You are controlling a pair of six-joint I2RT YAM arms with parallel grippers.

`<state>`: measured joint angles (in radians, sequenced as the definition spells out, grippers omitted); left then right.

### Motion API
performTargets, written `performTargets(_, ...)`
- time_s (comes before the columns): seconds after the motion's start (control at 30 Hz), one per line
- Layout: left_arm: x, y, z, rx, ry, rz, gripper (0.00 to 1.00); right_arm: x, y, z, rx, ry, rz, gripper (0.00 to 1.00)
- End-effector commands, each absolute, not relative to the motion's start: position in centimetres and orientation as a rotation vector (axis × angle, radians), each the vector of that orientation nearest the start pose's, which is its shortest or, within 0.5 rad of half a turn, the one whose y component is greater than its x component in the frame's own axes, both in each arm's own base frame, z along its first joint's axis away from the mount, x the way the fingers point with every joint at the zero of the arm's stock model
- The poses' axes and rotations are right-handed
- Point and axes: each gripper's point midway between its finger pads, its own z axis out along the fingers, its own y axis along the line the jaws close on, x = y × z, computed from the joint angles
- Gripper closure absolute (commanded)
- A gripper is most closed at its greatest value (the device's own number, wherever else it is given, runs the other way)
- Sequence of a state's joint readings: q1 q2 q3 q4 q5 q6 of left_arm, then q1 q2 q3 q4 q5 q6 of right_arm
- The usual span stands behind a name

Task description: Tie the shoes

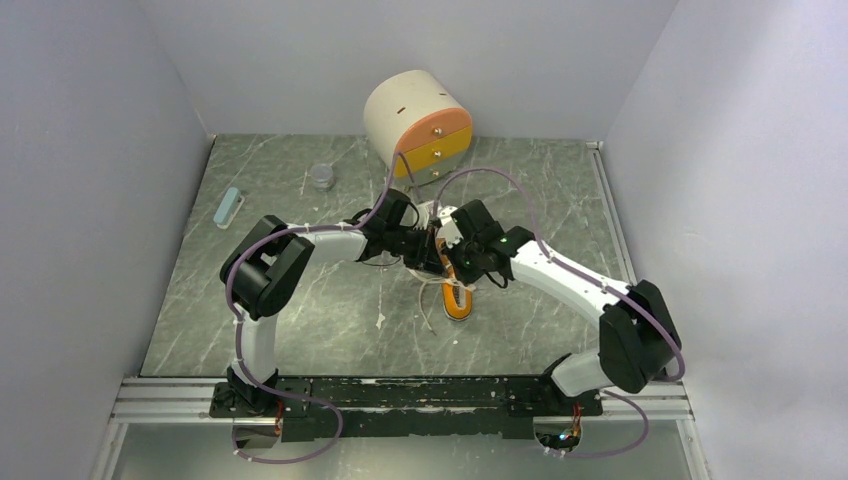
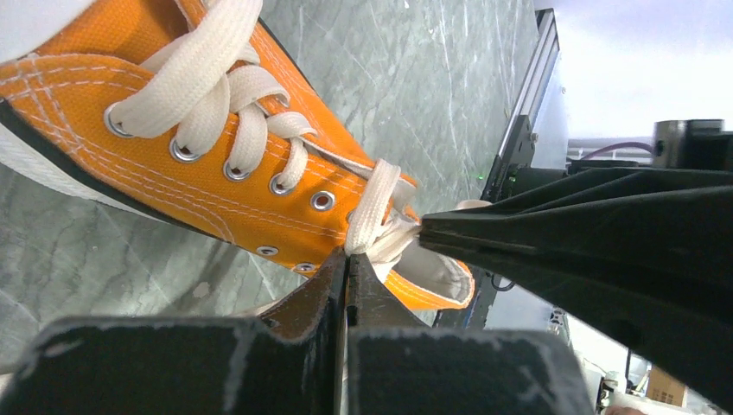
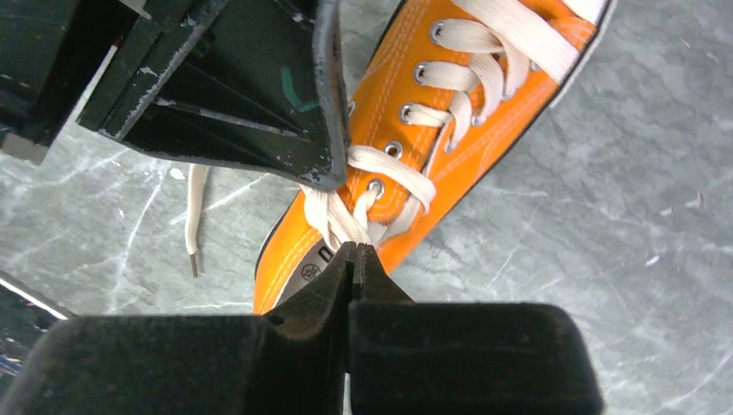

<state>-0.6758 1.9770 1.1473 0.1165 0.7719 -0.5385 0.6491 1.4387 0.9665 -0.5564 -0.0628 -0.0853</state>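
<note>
The orange sneaker (image 1: 458,300) with white laces lies on the marble table, mostly hidden under both grippers in the top view. In the left wrist view the sneaker (image 2: 130,147) fills the upper left; my left gripper (image 2: 347,257) is shut on a white lace (image 2: 373,212) at the top eyelets. In the right wrist view the sneaker (image 3: 449,121) runs to the upper right; my right gripper (image 3: 354,248) is shut on the laces (image 3: 333,220) near the shoe's opening. The two grippers meet tip to tip over the shoe's throat (image 1: 437,250). A loose lace end (image 3: 195,216) lies on the table.
A round cream drawer unit (image 1: 420,125) with orange and yellow drawers stands at the back. A small grey cap (image 1: 321,176) and a pale blue bar (image 1: 229,207) lie at the back left. Grey walls enclose the table on three sides.
</note>
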Motion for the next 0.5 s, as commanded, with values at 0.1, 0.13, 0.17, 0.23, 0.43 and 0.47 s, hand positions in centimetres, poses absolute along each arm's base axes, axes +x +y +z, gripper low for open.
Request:
performTargets(0.1, 26.6, -38.4, 7.7, 0.656, 2.382, -1.472, 0.95, 25.0, 18.8, 10.1, -0.581, 2.482, 0.296, 1.0)
performTargets(0.13, 26.5, -38.2, 7.6, 0.656, 2.387, -1.471, 0.95, 25.1, 18.1, 10.1, -0.529, 2.497, 0.259, 1.0)
performTargets(0.17, 26.5, -38.1, 7.4, 0.657, 2.394, -1.465, 0.95, 25.3, 17.0, 10.0, -0.439, 2.521, 0.207, 1.0)
performTargets(0.23, 26.6, -37.9, 7.3, 0.653, 2.402, -1.457, 0.95, 25.6, 12.5, 9.7, -0.072, 2.587, 0.036, 1.0)
performTargets(0.43, 26.8, -37.8, 7.4, 0.662, 2.394, -1.463, 0.95, 21.8, 9.6, 7.1, 0.748, 2.619, 0.273, 1.0)
performTargets(0.47, 26.8, -37.8, 7.4, 0.66, 2.395, -1.463, 0.95, 22.0, 10.3, 7.0, 0.744, 2.591, 0.355, 1.0)
